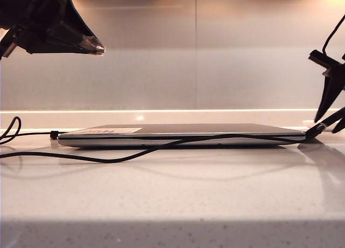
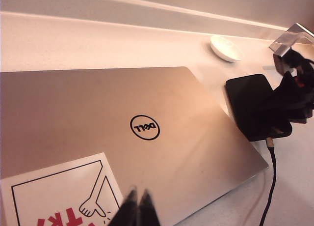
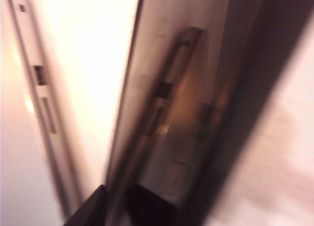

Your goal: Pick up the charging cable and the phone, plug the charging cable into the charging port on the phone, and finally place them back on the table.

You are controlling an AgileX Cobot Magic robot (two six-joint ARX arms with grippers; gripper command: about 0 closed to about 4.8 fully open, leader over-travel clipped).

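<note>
The charging cable (image 1: 129, 157) trails nearest across the table (image 1: 172, 199), past the closed laptop (image 1: 178, 133) to the right gripper (image 1: 330, 105), low at the laptop's right end; its jaws stand partly open; beside it is the phone (image 2: 250, 103), tilted up; the left gripper (image 2: 136, 209) hangs pinched together above the laptop.

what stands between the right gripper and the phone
Nothing visible. In the left wrist view the right gripper is right at the phone, which is tilted up off the table beside the laptop; the left gripper is raised, far off.
</note>
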